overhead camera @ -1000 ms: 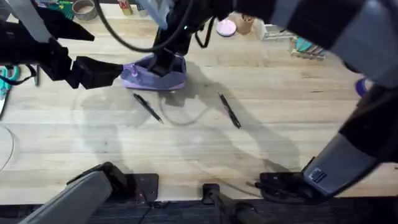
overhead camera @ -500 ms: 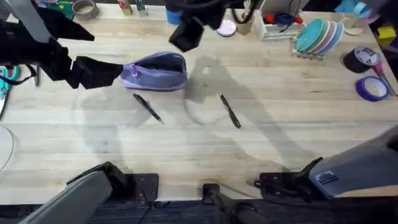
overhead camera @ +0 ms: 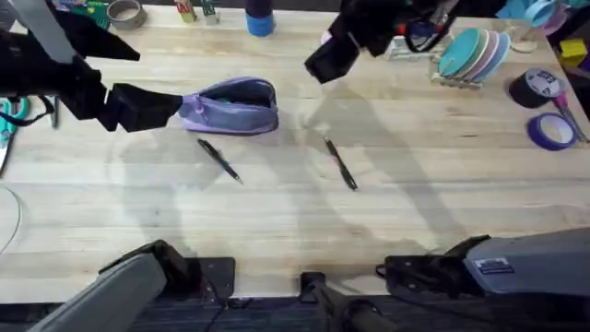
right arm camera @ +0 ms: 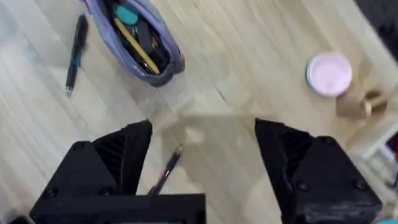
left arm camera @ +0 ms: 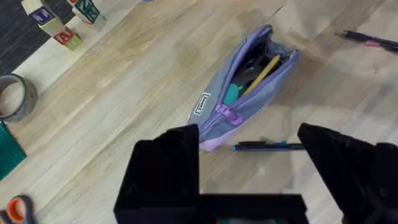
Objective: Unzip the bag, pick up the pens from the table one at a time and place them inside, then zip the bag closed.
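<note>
- Bag (overhead camera: pixel 232 107): a lavender pouch lying on the table (overhead camera: pixel 277 231) in the upper left of centre in the overhead view. Its zipper is open along the top; the left wrist view shows a yellow stick and a teal item inside the opening (left arm camera: pixel 252 71), as does the right wrist view (right arm camera: pixel 134 40).
- Left gripper (overhead camera: pixel 175 108): a dark body entering from the left edge of the overhead view, its tip at the left end of the bag. In the left wrist view its fingers (left arm camera: pixel 165 165) stand wide apart, one on each side of the bag's near end; whether they touch the fabric cannot be told.
- Right gripper (overhead camera: pixel 330 57): dark and blurred, in the upper centre of the overhead view, to the right of the bag and apart from it. In the right wrist view its fingers (right arm camera: pixel 121 155) are spread wide with nothing between them.
- First pen (overhead camera: pixel 219 160): thin and black, lying diagonally on the table just below the bag; in the left wrist view (left arm camera: pixel 267 146) it lies just beside the bag's lower edge.
- Second pen (overhead camera: pixel 340 164): thin and black, lying diagonally near the centre of the overhead view, well to the right of the first; its end shows between the right gripper's fingers in the right wrist view (right arm camera: pixel 165 168).
- Roll of purple tape (overhead camera: pixel 550 130): at the right edge of the overhead view.
</note>
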